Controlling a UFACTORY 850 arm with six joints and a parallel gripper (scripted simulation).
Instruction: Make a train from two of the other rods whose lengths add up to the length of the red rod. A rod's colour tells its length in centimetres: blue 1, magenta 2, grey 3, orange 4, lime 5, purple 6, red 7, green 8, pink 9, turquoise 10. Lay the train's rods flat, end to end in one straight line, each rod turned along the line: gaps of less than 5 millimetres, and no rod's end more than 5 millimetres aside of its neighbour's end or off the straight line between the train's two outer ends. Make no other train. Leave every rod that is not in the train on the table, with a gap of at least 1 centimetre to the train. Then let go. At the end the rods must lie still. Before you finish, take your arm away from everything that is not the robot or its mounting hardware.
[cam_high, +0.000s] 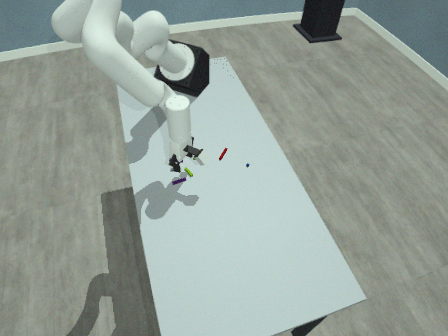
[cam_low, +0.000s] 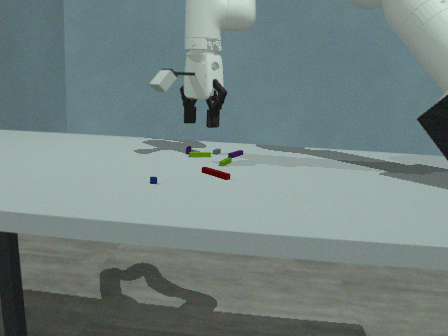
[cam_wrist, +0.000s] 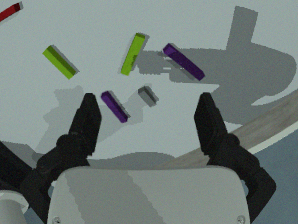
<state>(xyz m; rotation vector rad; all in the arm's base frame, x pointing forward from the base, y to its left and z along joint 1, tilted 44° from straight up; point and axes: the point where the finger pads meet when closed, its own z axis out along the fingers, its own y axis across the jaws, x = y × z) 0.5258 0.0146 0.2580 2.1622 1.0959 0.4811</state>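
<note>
My gripper (cam_low: 201, 117) is open and empty, hovering above a cluster of rods; it also shows in the wrist view (cam_wrist: 147, 106). In the wrist view a purple rod (cam_wrist: 115, 107) and a small grey rod (cam_wrist: 148, 95) lie below and between the fingers. Beyond them lie a lime rod (cam_wrist: 133, 54), another purple rod (cam_wrist: 184, 62) and a second lime rod (cam_wrist: 60, 62). None of them touch. The red rod (cam_low: 216, 173) lies flat, apart from the cluster, toward the front. The blue rod (cam_low: 153, 180) lies alone, farther off.
The arm's black base (cam_high: 187, 67) stands at the far end of the white table. A black pedestal (cam_high: 320, 20) stands on the floor beyond the table. The table's left edge runs close to the cluster in the top view.
</note>
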